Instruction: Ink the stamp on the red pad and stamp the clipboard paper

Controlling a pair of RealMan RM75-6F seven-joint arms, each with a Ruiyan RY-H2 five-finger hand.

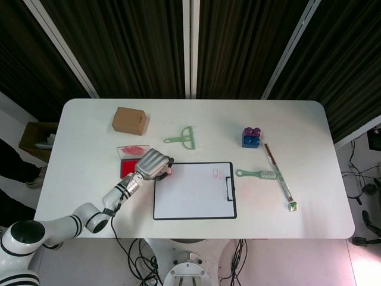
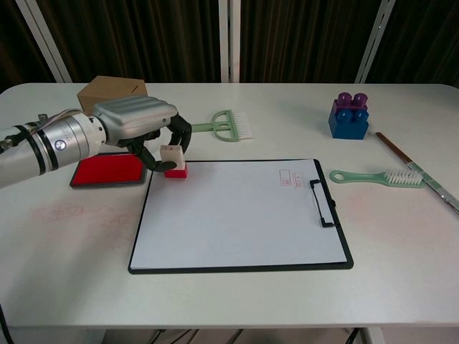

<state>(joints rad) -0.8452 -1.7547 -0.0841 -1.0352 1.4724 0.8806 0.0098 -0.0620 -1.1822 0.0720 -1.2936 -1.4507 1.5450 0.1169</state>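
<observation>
My left hand [image 2: 136, 125] [image 1: 152, 162] holds the stamp [image 2: 174, 160], a small white block with a red base. Its fingers curl round the stamp from above and from the left. The stamp sits upright at the top left corner of the clipboard [image 2: 143, 236] [image 1: 156, 208], on the edge of the white paper [image 2: 237, 215] [image 1: 190, 190]. The red ink pad [image 2: 107, 170] [image 1: 125, 170] lies just left of the hand. A small red stamp mark [image 2: 290, 178] [image 1: 215, 173] shows on the paper beside the clip. My right hand shows in neither view.
A brown cardboard box [image 2: 107, 89] [image 1: 130, 121] stands behind the pad. Behind the clipboard lies a green comb [image 2: 229, 125] [image 1: 184, 138]. To the right are a blue and purple block [image 2: 349, 115] [image 1: 251, 137], a green brush [image 2: 373, 176] [image 1: 257, 174] and a long stick [image 2: 419, 172] [image 1: 280, 179].
</observation>
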